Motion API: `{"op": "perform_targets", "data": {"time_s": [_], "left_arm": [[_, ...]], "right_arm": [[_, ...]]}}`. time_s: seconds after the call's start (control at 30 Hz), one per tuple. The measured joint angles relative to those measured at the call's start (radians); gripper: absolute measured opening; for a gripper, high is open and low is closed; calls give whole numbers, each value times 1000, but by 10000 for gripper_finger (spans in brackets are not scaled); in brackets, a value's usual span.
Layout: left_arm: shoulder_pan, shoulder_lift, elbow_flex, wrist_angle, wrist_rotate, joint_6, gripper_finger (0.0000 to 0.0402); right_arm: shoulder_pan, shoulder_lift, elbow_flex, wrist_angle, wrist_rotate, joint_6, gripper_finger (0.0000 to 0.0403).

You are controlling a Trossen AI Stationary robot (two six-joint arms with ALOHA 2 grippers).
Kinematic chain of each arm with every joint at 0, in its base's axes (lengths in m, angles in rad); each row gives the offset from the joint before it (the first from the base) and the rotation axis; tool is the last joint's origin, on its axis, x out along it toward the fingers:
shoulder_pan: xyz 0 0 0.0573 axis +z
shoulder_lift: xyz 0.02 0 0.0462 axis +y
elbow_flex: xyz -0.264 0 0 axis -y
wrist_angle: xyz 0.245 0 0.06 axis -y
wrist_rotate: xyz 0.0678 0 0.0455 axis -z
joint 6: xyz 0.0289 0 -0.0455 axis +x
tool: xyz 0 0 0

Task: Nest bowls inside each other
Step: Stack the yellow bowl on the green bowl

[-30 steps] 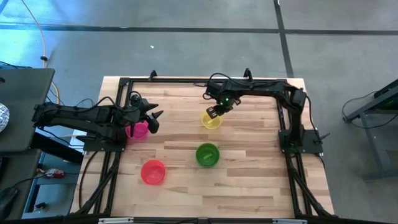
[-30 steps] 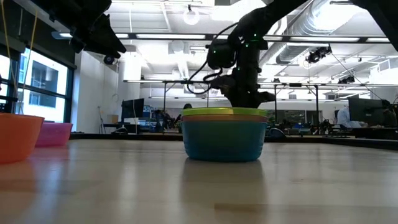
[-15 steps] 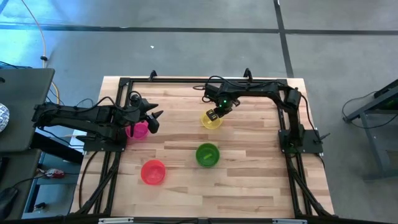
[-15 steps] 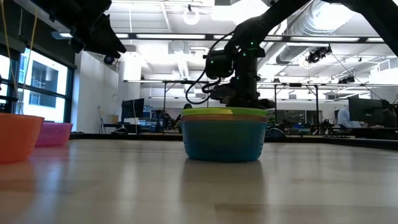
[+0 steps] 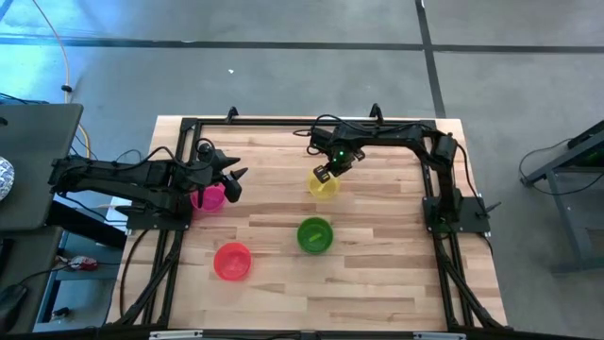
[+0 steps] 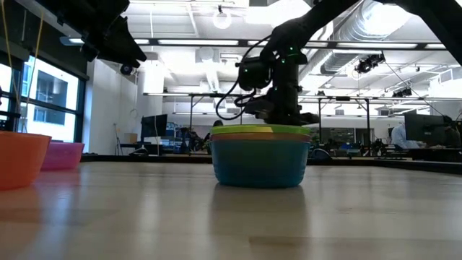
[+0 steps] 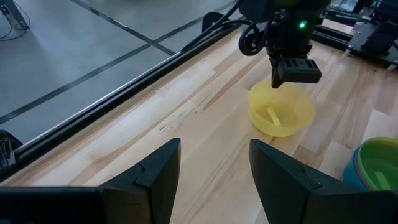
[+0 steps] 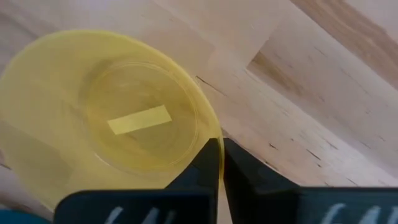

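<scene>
The right tool, fingers pressed together on the thin rim, pinches the small round translucent yellow plastic bowl at its back edge, towards the far side of the wooden tabletop. The bowl looks light, thin-walled and slick, so the rim is likely the best hold. The left tool waits with fingers spread near the pink plastic bowl.

1. We take this for a large open lab or workshop: bare ceiling ducts and strip lights run overhead.
2. We see rows of workbenches with monitors behind the wooden table.
3. We see a grey concrete floor around the table.
</scene>
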State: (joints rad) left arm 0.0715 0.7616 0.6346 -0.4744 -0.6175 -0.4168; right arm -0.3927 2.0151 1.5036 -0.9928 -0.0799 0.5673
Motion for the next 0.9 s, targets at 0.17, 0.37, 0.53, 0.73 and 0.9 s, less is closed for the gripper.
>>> {"op": "perform_targets", "data": {"time_s": [0.17, 0.37, 0.53, 0.73, 0.9], "left_arm": [[0, 0, 0, 0, 0, 0, 181], [0, 0, 0, 0, 0, 0, 181], [0, 0, 0, 0, 0, 0, 181], [0, 0, 0, 0, 1, 0, 181], [0, 0, 0, 0, 4, 5, 181]], "right_arm": [[0, 0, 52, -52, 1, -9, 1], [0, 0, 149, -132, 0, -26, 0], [1, 0, 248, -233, 0, -35, 0], [41, 0, 358, -359, -8, -45, 0], [99, 0, 413, -389, -52, -52, 0]]}}
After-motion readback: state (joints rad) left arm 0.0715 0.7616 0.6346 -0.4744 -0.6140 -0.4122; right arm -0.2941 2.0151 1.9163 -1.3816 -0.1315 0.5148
